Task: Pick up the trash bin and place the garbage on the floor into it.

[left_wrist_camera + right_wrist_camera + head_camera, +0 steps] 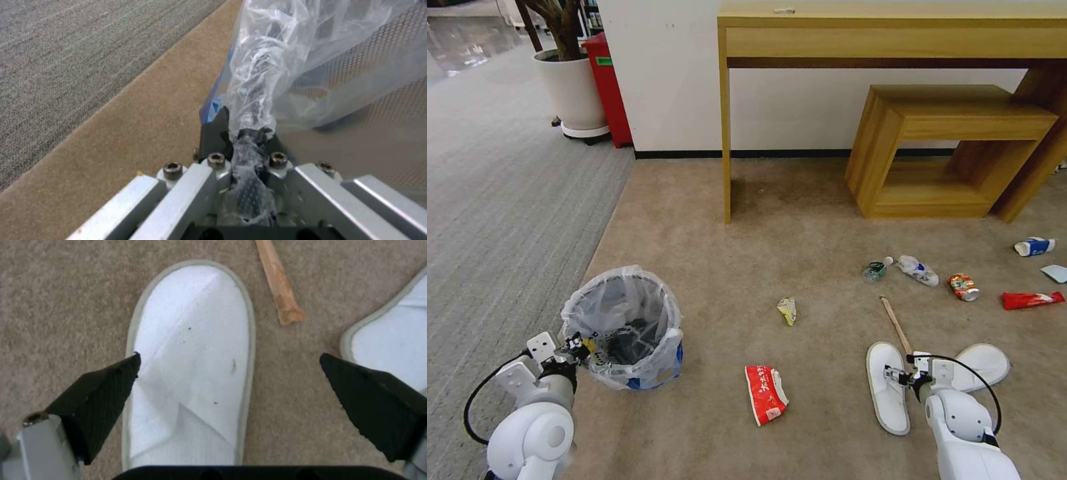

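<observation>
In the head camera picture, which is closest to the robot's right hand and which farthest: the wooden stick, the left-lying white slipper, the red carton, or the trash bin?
From the right hand, open above the floor:
1. White slipper, directly beneath it.
2. Wooden stick, just beyond, toward the desk.
3. Red carton, farther off to its left.
4. Trash bin, farthest, at far left, gripped by the left hand.

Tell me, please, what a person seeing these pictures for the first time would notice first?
Probably the left hand, shut on the crinkly bag at the rim of the trash bin where the beige floor meets grey carpet. Next, the right hand, open above a white slipper, with a wooden stick beside it. More litter lies scattered toward the wooden desk.
</observation>
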